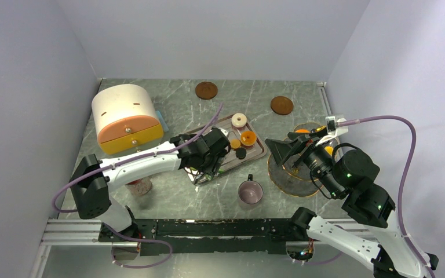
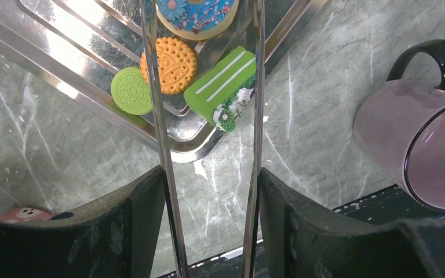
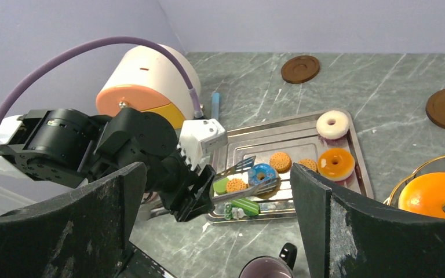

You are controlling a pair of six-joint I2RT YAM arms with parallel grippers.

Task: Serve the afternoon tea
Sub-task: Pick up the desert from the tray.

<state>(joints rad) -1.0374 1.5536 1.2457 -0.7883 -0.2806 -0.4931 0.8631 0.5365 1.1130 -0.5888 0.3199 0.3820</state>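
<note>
Afternoon tea, nearest piece first: one pinkish-grey metal mug (image 1: 250, 192) with a glossy black handle, upright near the table's (image 1: 179, 200) near edge, about midway along. Toward the near-left corner, one red-lidded jar (image 1: 141, 187), partly under the left arm.

Left gripper (image 2: 208, 174) clamped on one pair of thin polished steel tongs (image 2: 156, 116), black fingers (image 2: 133, 226) pressed against the outer sides of both blades. Blades stretched over the near corner of one mirror-bright rectangular steel tray (image 3: 284, 136).

At that corner:
- one green striped bar (image 2: 223, 81) with white icing flowers
- one green embossed round biscuit (image 2: 131, 91)
- one orange embossed biscuit (image 2: 171, 65), touching the green one
- one blue flower-patterned ring (image 3: 262, 174) between the tong tips; gripped or not, cannot tell

Farther along the tray: two more orange biscuits (image 3: 280, 161), one glossy orange ring (image 3: 335, 164), and one cream ring (image 3: 332, 124) at the far corner.

Right gripper (image 1: 277, 153) spread wide and empty, above the left side of one gold-rimmed clear glass plate (image 1: 295, 188) near the table's right edge. On the plate, one large smooth orange ring (image 3: 434, 194).

At the far-left corner, one cream domed drawer box (image 1: 124, 113) with orange and yellow fronts. Along the far edge, two flat brown round coasters (image 1: 206, 90), well apart.
</note>
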